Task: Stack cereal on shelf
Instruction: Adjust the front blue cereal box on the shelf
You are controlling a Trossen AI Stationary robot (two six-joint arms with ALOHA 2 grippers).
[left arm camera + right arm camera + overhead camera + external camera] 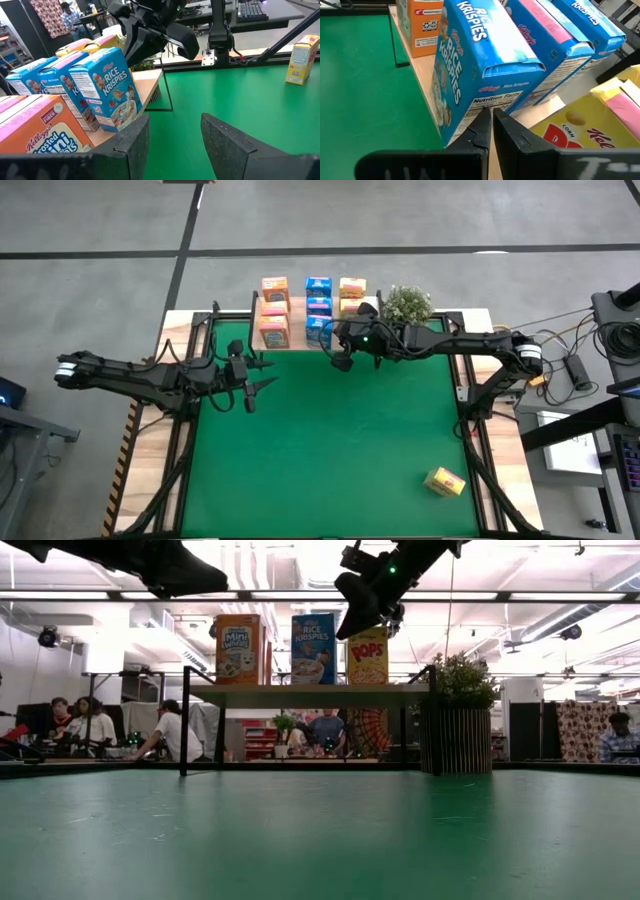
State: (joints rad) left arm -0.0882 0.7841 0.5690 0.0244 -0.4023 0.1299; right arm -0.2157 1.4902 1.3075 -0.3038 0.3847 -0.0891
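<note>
The shelf (298, 320) stands at the mat's far edge with cereal boxes upright on it in three columns: orange (273, 310), blue (318, 308) and yellow (352, 290). One more yellow box (444, 481) lies on the green mat near the front right. My right gripper (491, 117) is shut and empty, up at the front blue box (470, 75), in the gap between that box and the yellow Corn Pops box (580, 130). My left gripper (172, 140) hovers open and empty over the mat, just in front of the shelf's left part. My right gripper's shut fingertips (482, 122) stand against the upper part of the front blue box's side panel (495, 97), coming slanting down from the table's right. I cannot tell whether they touch it. The box stands upright on the shelf.
A small potted plant (406, 305) stands just right of the shelf. Black frame rails (470, 395) run along the mat's sides. Open green mat (340, 450) lies in front of the shelf. People sit in the room beyond the table (170, 730).
</note>
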